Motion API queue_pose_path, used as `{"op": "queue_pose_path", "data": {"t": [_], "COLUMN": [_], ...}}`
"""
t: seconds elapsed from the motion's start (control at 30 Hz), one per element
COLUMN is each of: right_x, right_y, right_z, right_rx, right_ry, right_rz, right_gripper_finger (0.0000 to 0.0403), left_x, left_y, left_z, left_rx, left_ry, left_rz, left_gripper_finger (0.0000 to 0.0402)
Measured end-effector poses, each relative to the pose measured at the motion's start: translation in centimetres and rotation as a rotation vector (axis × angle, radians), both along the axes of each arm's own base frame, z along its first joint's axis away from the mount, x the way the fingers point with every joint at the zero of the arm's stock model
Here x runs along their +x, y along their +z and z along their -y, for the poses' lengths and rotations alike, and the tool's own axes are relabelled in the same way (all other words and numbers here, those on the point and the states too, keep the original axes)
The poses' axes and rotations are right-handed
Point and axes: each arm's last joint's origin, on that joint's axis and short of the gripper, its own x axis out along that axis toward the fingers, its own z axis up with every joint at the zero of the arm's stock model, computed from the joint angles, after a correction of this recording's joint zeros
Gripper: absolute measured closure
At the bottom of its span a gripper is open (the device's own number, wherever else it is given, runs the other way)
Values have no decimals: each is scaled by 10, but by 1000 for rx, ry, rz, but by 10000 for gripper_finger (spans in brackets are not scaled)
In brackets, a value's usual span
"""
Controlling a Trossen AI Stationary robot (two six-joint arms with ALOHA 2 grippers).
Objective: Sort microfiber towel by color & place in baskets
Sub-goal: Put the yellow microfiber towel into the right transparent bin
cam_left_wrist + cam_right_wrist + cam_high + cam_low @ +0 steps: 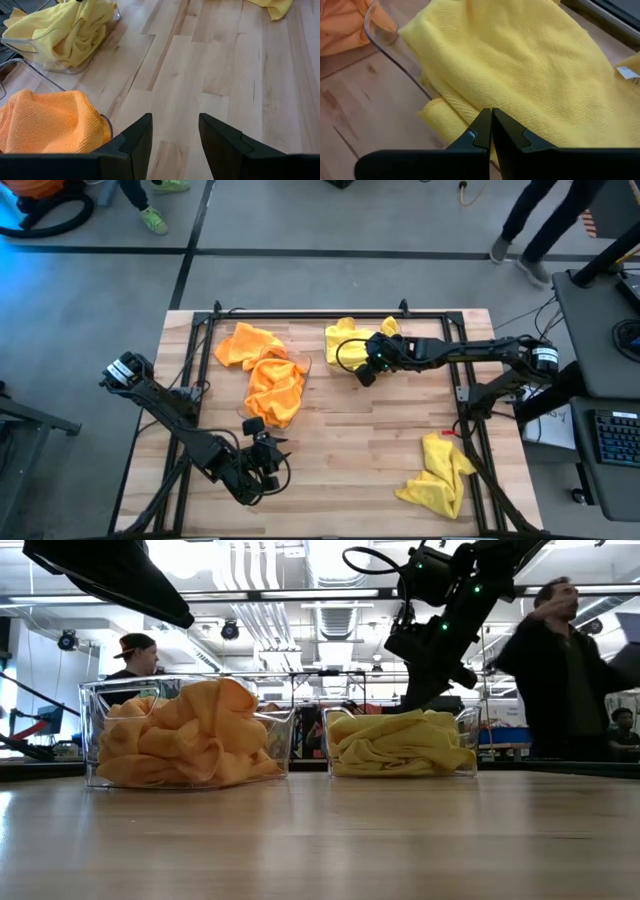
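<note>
Towels are seen sorted by color into two clear plastic tubs on the wooden surface [350, 450]: orange towels [268, 375] are heaped in the left tub [188, 735], yellow ones [400, 743] bunched into the right tub [400, 745]. The right gripper [368, 363] is held over the yellow tub, its fingers [487, 131] pressed together with nothing between them, apparently because a yellow towel has just been dropped there. One yellow towel [438, 473] is left loose near the surface's front right corner, well apart from both tubs, and is judged the remaining piece to be sorted. The left gripper [262, 461] is parked above the table at the front, near the orange tub, its fingers [132, 145] spread apart and empty, seemingly kept clear of the other arm. People are glimpsed in the room beyond.
</note>
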Motion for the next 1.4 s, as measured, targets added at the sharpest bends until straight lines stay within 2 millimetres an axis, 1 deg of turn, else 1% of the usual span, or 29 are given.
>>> {"op": "queue_pose_path", "data": {"t": [0.13, 0.5, 1.4], "right_x": [0, -4, -3], "right_y": [-2, -14, -13], "right_z": [0, 1, 1], "right_rx": [0, -4, -18], "right_ry": [-1, -6, 2], "right_rz": [1, 14, 34], "right_gripper_finger": [394, 394, 394], "left_x": [0, 0, 0], "left_y": [0, 0, 0], "left_z": [0, 0, 0], "left_rx": [0, 0, 0], "left_ry": [0, 0, 0], "left_rz": [0, 0, 0], "left_gripper_finger": [256, 256, 256]}}
